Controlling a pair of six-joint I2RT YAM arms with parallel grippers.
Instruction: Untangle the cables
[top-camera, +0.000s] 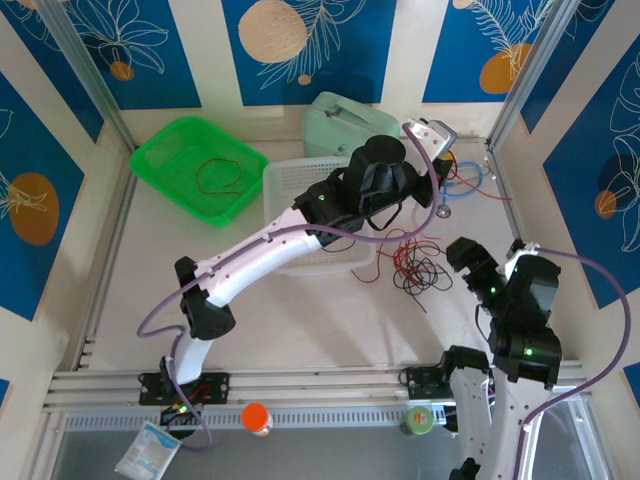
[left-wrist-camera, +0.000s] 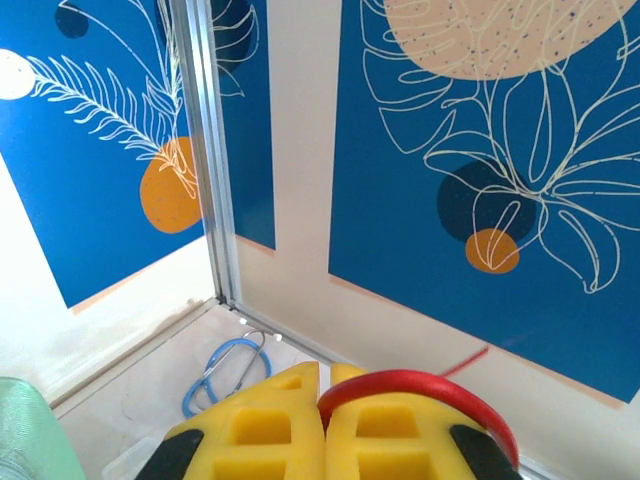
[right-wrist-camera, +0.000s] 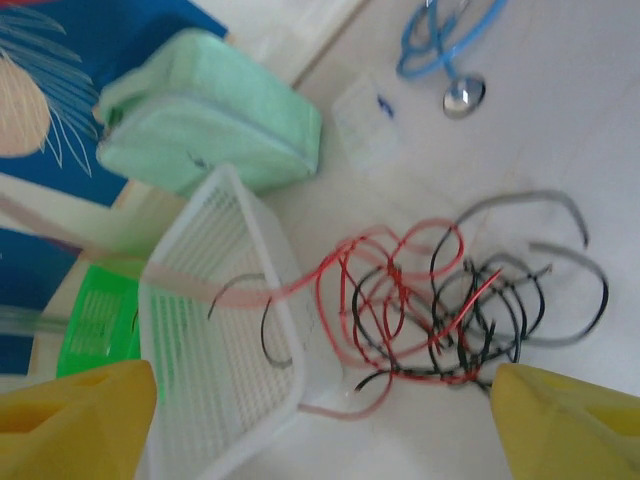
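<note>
The cables (top-camera: 415, 265) lie knotted, red and black, on the table just right of the white basket (top-camera: 288, 183), with some strands against its wall. The left gripper (left-wrist-camera: 325, 420), raised toward the far wall, has its fingers together on one red wire (left-wrist-camera: 420, 385). The right gripper (right-wrist-camera: 320, 375) hangs above the knot, fingers wide apart. Nothing pins the pile, so a pull could drag the whole knot, tighten it, or snag it on the basket; the thin wire might also slip free.
</note>
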